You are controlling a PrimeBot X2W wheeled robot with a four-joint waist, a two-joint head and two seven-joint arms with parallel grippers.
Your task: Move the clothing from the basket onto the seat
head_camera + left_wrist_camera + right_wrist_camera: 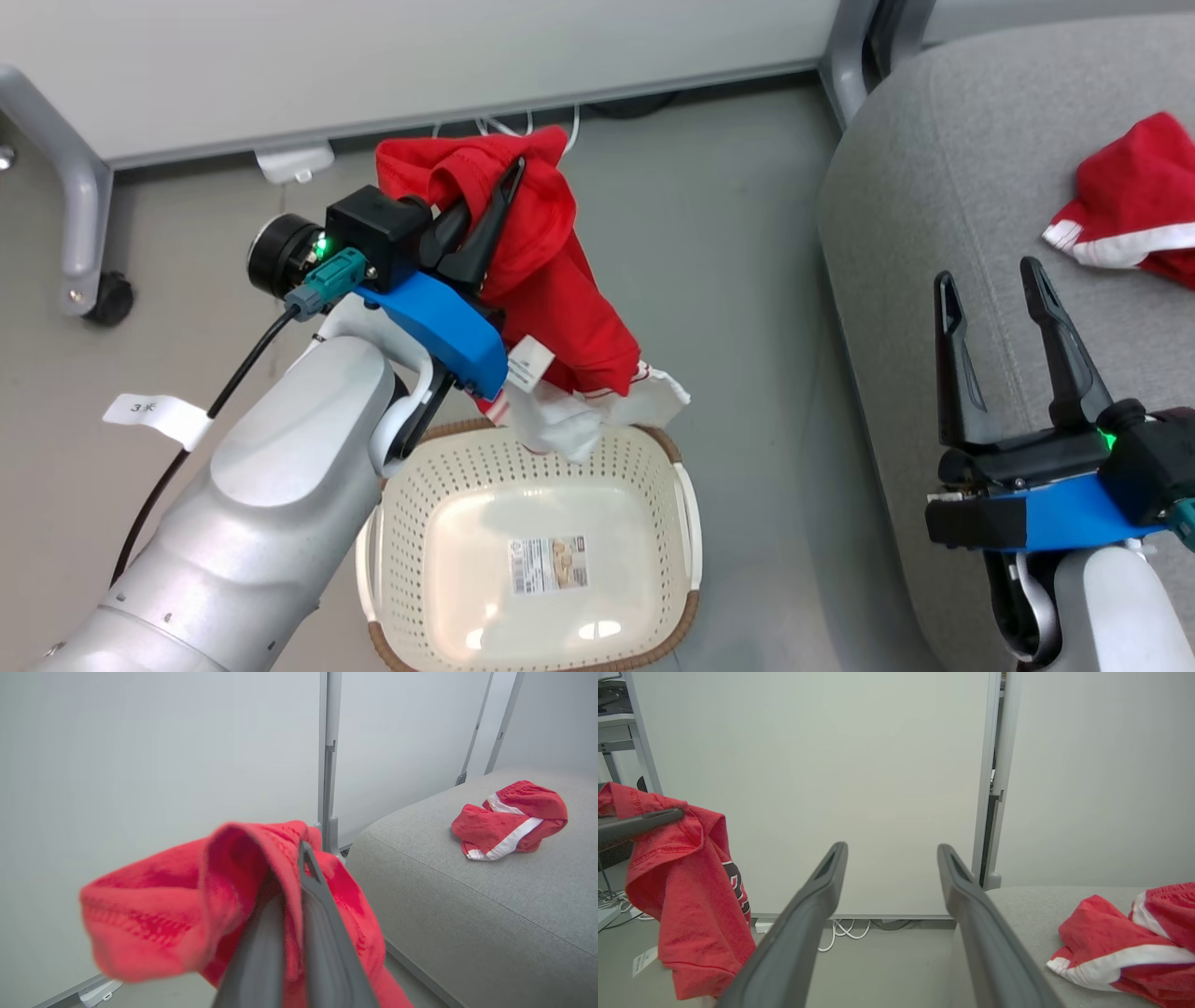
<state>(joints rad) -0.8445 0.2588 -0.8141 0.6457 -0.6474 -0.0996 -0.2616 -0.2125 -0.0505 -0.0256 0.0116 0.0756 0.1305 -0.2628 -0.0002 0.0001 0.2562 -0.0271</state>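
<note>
Near the lens in the left wrist view the jersey (154, 914) is a blur, its folds covering one fingertip of the left pincer (292, 877). From the right wrist, its numerals (735, 882) are mostly folded away. The shorts (1134, 201) run off the head view's right edge. The forearm (280, 485) is beside the left rim of the basket (672, 485); the print on its label sticker (548, 564) is too small to read.

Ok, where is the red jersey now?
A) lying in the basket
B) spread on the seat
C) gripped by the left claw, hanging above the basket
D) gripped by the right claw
C: the left claw is shut on the jersey, which hangs over the basket; the right claw is open.
</note>
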